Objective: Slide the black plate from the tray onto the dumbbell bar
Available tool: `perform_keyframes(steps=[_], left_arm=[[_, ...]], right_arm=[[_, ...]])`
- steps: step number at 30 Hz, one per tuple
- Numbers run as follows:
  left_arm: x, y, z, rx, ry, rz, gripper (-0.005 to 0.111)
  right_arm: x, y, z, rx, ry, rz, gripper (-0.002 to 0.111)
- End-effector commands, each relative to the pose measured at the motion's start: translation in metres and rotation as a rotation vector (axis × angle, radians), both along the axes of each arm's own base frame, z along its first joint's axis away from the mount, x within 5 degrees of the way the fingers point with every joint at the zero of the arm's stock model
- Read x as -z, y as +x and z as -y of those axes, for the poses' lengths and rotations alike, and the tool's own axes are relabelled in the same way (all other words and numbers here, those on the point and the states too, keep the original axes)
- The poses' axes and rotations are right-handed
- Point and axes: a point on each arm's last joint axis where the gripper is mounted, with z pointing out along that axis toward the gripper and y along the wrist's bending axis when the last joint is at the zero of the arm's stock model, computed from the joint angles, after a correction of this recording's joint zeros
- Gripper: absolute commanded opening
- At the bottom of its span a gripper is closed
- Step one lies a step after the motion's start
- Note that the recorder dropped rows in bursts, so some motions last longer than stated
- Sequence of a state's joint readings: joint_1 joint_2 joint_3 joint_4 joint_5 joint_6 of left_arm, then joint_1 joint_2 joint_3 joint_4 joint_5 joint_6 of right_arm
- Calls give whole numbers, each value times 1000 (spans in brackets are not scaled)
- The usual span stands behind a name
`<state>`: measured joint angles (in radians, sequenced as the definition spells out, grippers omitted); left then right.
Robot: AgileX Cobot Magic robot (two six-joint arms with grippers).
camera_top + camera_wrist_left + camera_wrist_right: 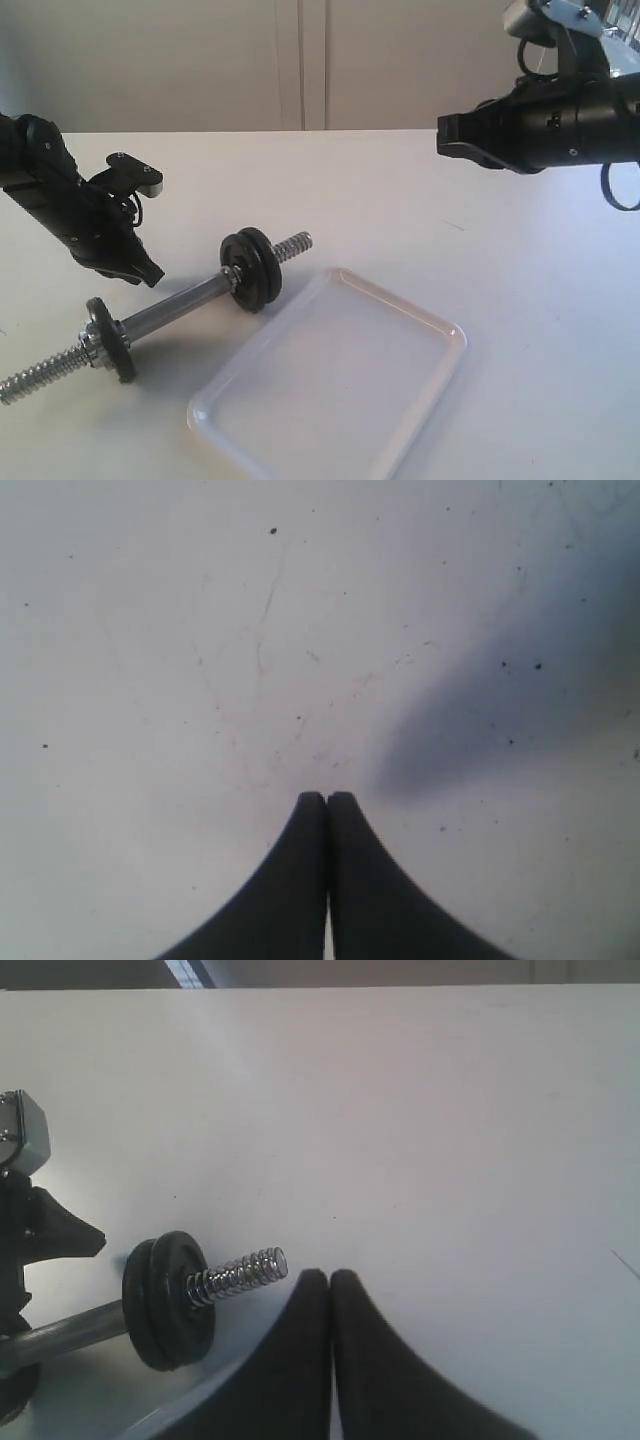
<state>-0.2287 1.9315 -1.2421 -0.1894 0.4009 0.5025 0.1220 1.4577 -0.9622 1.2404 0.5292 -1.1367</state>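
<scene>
The dumbbell bar [180,305] lies on the white table, left of the tray [440,325]. No plate lies in the tray. Two black plates [255,268] sit pressed together on the bar, just inside its far threaded end [292,246]. A third dark disc [112,338] sits near the bar's near end. My left gripper [150,272] is shut and empty, low beside the bar's middle; its wrist view shows only bare table under the gripper [327,798]. My right gripper [447,135] hangs high at the right, shut and empty. In its wrist view the gripper [330,1275] points near the black plates [165,1300].
The tray's pale rim [185,1405] shows beneath the right fingers. The left arm [30,1230] stands beside the bar in the right wrist view. A pale wall runs behind the table's far edge [300,130].
</scene>
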Motion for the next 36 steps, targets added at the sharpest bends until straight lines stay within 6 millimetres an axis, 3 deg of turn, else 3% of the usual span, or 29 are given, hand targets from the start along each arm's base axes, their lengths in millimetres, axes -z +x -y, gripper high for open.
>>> perform_keyframes(steps=[1,7,19,36], left_arm=[[2,-4,2,-8,-14,-29,0],[2,-4,3,-16,-25,-37,0],[2,-2,3,16,-15,-9,0],[2,-3,3,15,-19,-20,0]], right_arm=[[-12,-18,4,26,16,46,0],[-30,-36,6,40,57,94,0],[-67,-93,19,124,82,289,0],[-64,-100,16,86,101,269,0]])
